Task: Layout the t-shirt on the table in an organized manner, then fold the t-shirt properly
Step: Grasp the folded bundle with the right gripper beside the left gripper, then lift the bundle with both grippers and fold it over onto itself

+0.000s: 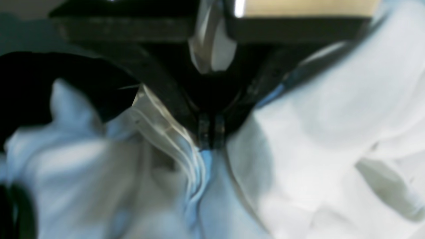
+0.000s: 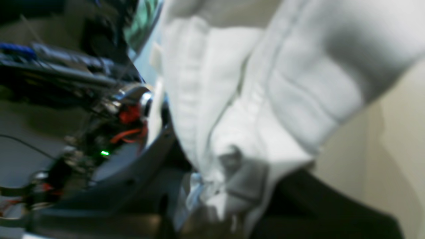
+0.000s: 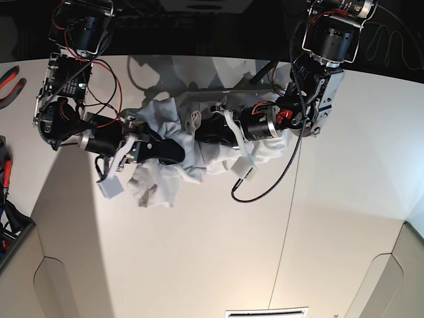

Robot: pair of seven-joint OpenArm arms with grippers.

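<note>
The t-shirt (image 3: 173, 154) was bunched in a heap at the far side of the surface (image 3: 218, 252), not spread or folded. Both arms' fingers, left (image 1: 211, 132) and right (image 2: 215, 196), pinched its cloth.

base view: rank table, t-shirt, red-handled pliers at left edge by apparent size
1. table, fills most of the frame.
2. t-shirt, a bunched heap between both grippers, partly hidden by the arms.
3. red-handled pliers, small, cut off by the frame edge, so their true extent is unsure.
</note>
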